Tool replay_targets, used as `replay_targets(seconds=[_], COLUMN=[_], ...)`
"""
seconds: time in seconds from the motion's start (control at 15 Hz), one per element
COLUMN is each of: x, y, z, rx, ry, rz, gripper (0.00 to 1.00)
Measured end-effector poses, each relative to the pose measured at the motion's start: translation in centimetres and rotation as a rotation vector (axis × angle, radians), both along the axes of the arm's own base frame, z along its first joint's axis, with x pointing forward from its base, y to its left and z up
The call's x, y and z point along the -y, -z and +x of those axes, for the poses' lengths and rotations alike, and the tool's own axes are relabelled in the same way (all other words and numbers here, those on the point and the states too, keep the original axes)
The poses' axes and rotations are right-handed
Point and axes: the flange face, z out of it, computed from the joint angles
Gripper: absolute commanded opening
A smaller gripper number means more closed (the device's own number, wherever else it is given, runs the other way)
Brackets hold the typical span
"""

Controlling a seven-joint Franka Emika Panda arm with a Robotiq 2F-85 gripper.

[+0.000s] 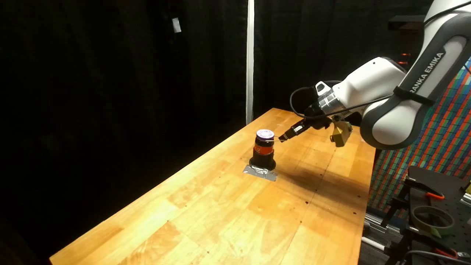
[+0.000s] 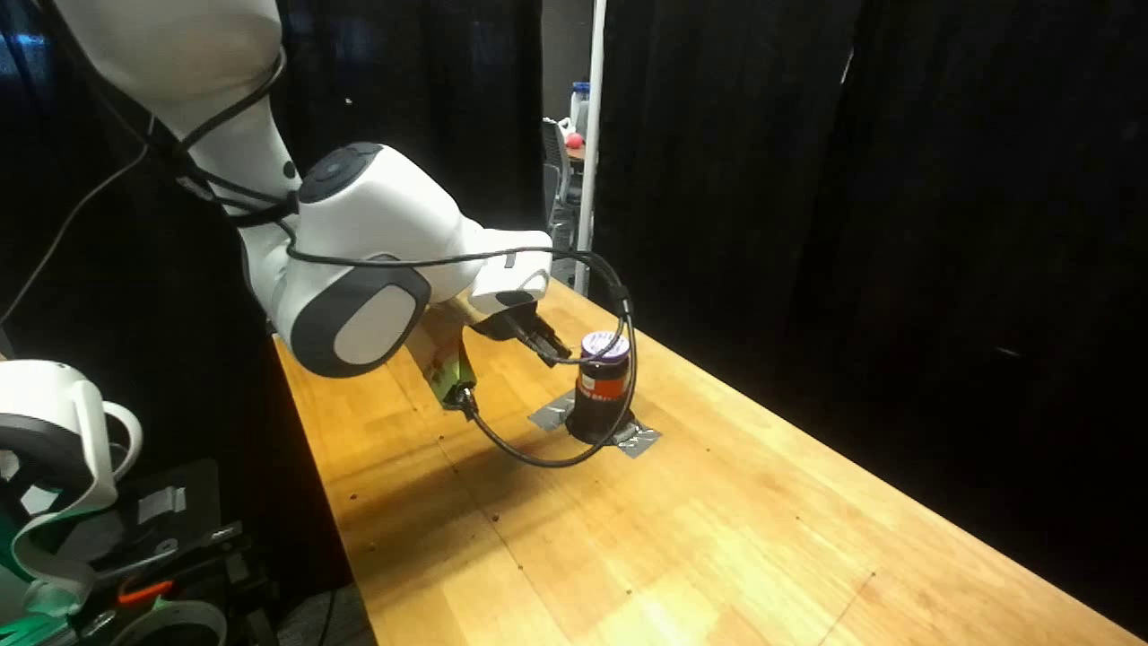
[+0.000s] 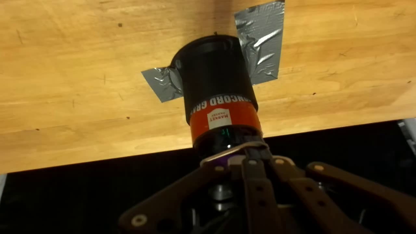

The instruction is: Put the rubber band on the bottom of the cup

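The dark cup with an orange-red stripe stands upright on the wooden table in both exterior views. It has a purple-rimmed pale top with writing, and its lower part sits in a black holder. In the wrist view the cup points down toward my jaws. My gripper is beside the cup's top, fingertips together, and also shows in the wrist view. The pale rubber band passes over my fingertips and stretches across the cup's neck. In an exterior view the rubber band is a thin line. Its far side is hidden.
Grey tape fixes the holder to the wooden table. A black cable loops from the arm in front of the cup in an exterior view. A side table with a tape roll stands beyond the table edge. Black curtains hang behind.
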Motion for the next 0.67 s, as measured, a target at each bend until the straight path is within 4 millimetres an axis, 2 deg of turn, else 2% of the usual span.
replay_targets(seconds=[0.4, 0.47, 0.53, 0.67], x=[0.3, 0.4, 0.4, -0.4], y=[-0.3, -0.3, -0.2, 0.1], z=[-1.7, -1.8, -1.8, -2.1], rx=[0.127, 0.135, 0.135, 0.097], ry=[-0.058, -0.065, -0.078, -0.132], rz=[0.013, 0.013, 0.012, 0.047], gripper=[0.00, 0.04, 0.27, 0.30])
